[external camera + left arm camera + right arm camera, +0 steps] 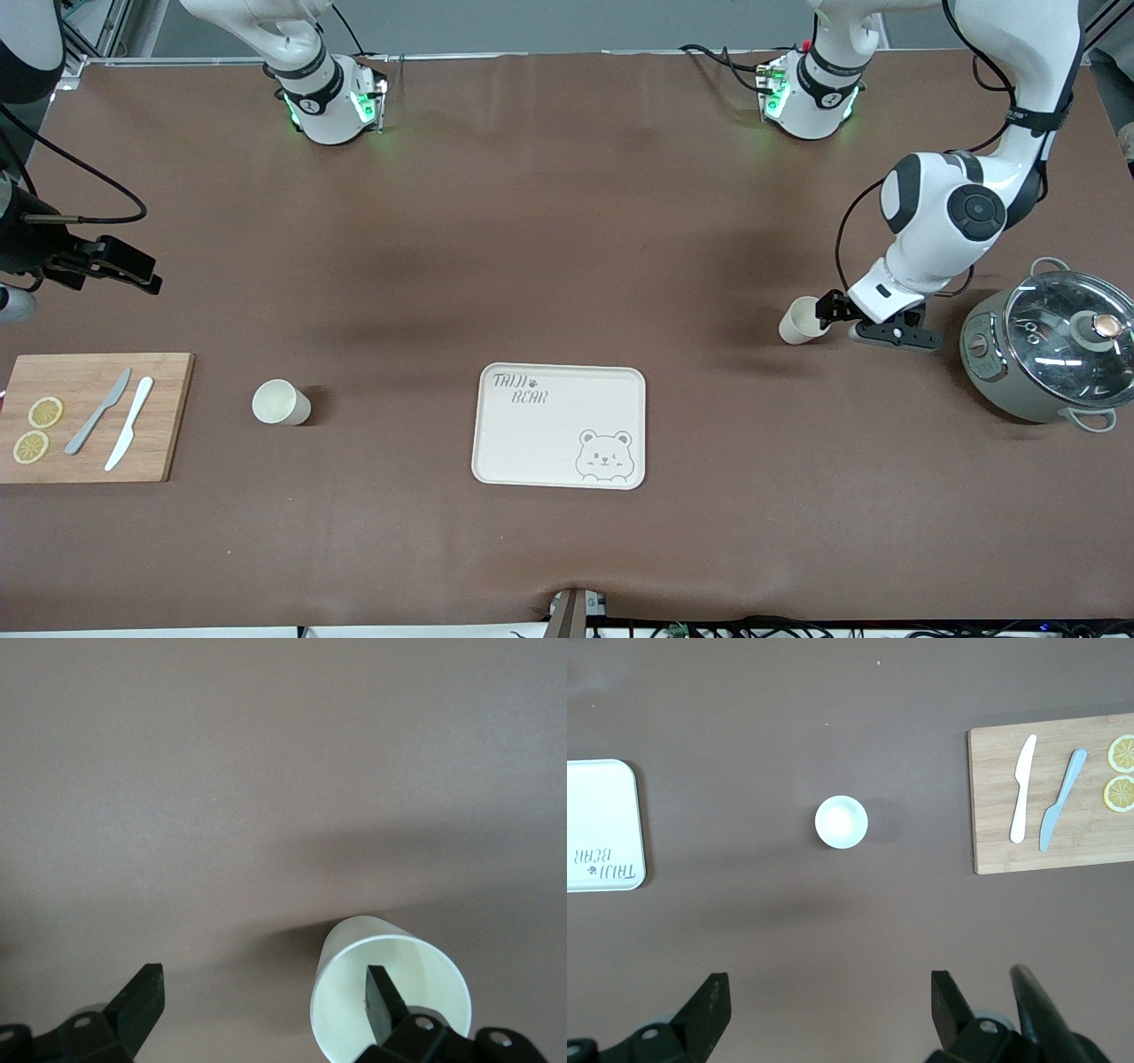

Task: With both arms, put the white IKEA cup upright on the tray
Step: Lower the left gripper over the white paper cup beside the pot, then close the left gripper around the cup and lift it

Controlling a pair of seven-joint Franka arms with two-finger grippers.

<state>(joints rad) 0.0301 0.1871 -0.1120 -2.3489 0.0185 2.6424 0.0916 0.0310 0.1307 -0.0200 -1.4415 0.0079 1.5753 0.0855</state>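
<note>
Two white cups stand upright on the brown table. One cup (800, 322) (345, 1001) is toward the left arm's end. My left gripper (852, 324) (265, 979) is low beside it and open, one fingertip (381, 992) above the cup's mouth and the other outside, off the cup. The other cup (281, 403) (841, 821) stands between the cream tray (540, 434) (602, 815) and the wooden board. My right gripper (146, 273) (830, 985) hangs open and empty, high over the right arm's end of the table. Nothing lies on the tray.
A wooden cutting board (168, 416) (992, 815) at the right arm's end carries two knives and two lemon slices. A grey pot with a glass lid (1045, 354) stands close to the left gripper, at the left arm's end.
</note>
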